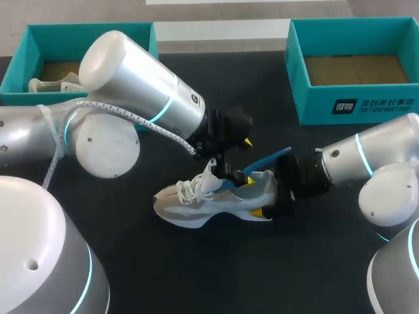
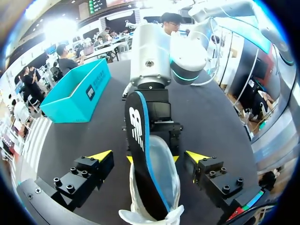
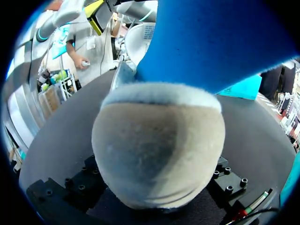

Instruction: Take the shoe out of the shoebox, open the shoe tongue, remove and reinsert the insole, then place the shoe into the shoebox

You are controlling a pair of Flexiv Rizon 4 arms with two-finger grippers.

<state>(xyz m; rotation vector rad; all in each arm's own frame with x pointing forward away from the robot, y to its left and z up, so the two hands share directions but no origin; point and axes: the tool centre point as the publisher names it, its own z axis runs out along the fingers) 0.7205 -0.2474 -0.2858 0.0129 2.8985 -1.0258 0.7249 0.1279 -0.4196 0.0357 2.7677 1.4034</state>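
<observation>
Resting mid-table (image 1: 196, 281): white/grey sneaker (image 1: 196, 204), toe twd the left arm's side, heel (image 3: 154, 154) twd the right. It is out of both boxes.

1. Right gripper (image 1: 265, 195): clenched on the heel, a finger each side. Judged purpose is to anchor the sneaker so it can't slide while the insole is worked. In its own wrist view the heel cup fills the frame and hides the tips.

2. Blue insole (image 1: 270, 160): rear end sticks up and out of the collar, front end is inside the sneaker. Dark top face faces the left wrist cam. It is partway in; pictures alone don't tell whether it is going in or coming out.

3. Left gripper (image 2: 149, 157): released, fingers wide, one each side of the raised insole, just past the laces (image 1: 193, 186). No contact visible. Prob. set there to pinch or press the insole next.

4. Teal shoebox (image 1: 353, 108): far right, open-topped, well apart from the sneaker. Likely destination for the last step.

5. Second shoebox (image 1: 91, 29): far left, holds another pale shoe (image 1: 49, 84).
</observation>
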